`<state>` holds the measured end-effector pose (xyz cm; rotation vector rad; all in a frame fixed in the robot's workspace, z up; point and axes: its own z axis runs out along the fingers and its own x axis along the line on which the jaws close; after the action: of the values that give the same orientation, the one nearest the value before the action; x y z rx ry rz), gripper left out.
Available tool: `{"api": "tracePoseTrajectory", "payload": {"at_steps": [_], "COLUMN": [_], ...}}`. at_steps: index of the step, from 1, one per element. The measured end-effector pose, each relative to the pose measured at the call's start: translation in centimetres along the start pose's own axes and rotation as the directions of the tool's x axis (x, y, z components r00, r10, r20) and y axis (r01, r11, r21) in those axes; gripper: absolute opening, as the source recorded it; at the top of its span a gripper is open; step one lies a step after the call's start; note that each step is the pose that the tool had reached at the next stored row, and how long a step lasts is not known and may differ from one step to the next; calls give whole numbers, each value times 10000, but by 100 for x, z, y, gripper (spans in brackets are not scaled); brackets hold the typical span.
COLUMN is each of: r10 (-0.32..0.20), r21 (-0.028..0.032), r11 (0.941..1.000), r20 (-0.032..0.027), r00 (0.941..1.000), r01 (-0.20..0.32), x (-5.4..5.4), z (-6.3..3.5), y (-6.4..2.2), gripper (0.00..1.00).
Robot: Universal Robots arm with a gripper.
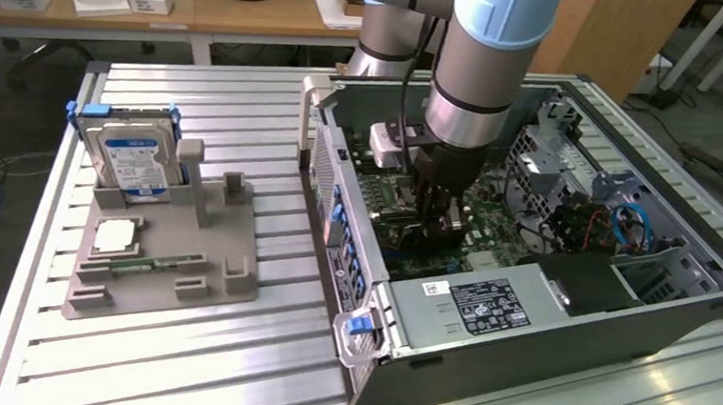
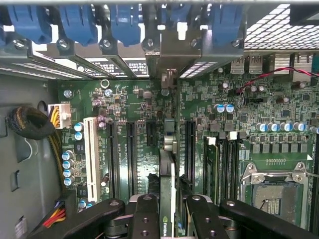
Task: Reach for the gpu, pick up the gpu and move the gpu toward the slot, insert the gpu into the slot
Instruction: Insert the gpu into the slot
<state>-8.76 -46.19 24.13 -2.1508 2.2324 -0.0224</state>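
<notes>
My gripper (image 1: 440, 229) reaches down inside the open computer case (image 1: 660, 309), over the green motherboard (image 2: 139, 99). In the wrist view the gripper (image 2: 169, 206) is shut on the gpu (image 2: 168, 169), a thin dark card seen edge-on between the two black fingers (image 2: 144, 214). The card's silvery end bracket (image 2: 169, 55) stands against the case's rear wall, between the blue latches (image 2: 122, 22). The card runs along the board between two long black slots (image 2: 190, 149), and it hides the slot beneath it. Whether its lower edge is seated I cannot tell.
A grey fixture (image 1: 159, 265) on the slatted table (image 1: 197, 363) holds the blue-labelled hard drive (image 1: 133, 153), a green memory stick (image 1: 140, 265) and a chip (image 1: 118, 236). Inside the case are the power supply (image 1: 482, 306), a sleeved cable bundle (image 2: 30, 124) and the CPU socket (image 2: 274, 194).
</notes>
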Motion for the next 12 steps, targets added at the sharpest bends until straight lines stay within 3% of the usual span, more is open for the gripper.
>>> {"api": "tracePoseTrajectory", "payload": {"at_steps": [12], "r10": [2], "r21": [4], "r11": [10000], "r20": [10], "r00": [10000], "r01": [-2], "x": [-1], "z": [7], "y": [1], "gripper": [25]}}
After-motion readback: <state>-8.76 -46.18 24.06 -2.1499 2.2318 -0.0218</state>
